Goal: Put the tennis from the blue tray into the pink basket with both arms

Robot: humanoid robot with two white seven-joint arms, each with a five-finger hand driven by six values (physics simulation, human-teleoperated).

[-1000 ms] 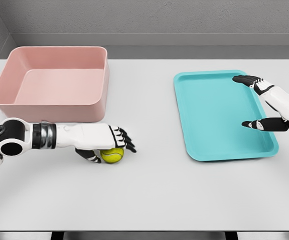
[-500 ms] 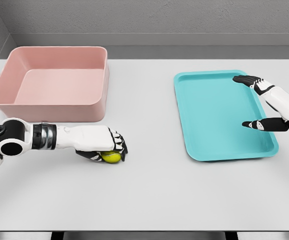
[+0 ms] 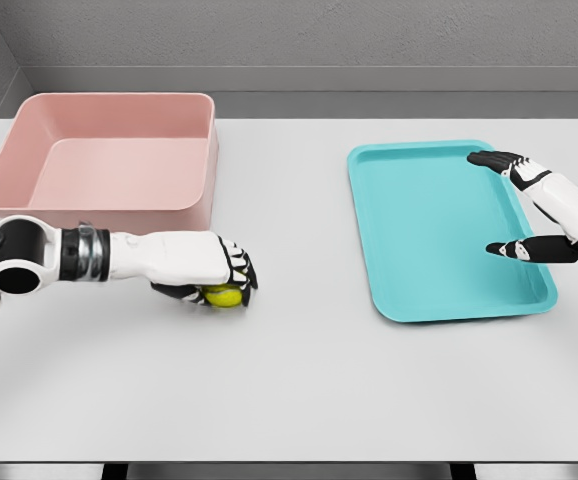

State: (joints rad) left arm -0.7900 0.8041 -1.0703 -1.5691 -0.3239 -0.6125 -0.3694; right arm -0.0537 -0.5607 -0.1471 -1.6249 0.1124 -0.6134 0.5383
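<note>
**Count of the things in view**

There is one tennis ball [image 3: 223, 295], yellow-green, at the lower left of the frame. There is one pink basket [image 3: 109, 165] at the upper left, and one blue tray [image 3: 439, 230] at the right. The basket and the tray are on one white counter [image 3: 309, 390]. Two robot hands are visible: the left robot hand [image 3: 209, 275] at the lower left, and the right robot hand [image 3: 529, 210] at the right edge.

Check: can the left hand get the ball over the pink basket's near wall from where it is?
Probably yes. The left hand is closed on the tennis ball a little above the table, just in front of the pink basket's near right corner. Nothing lies between; it only needs lifting over the wall.
</note>
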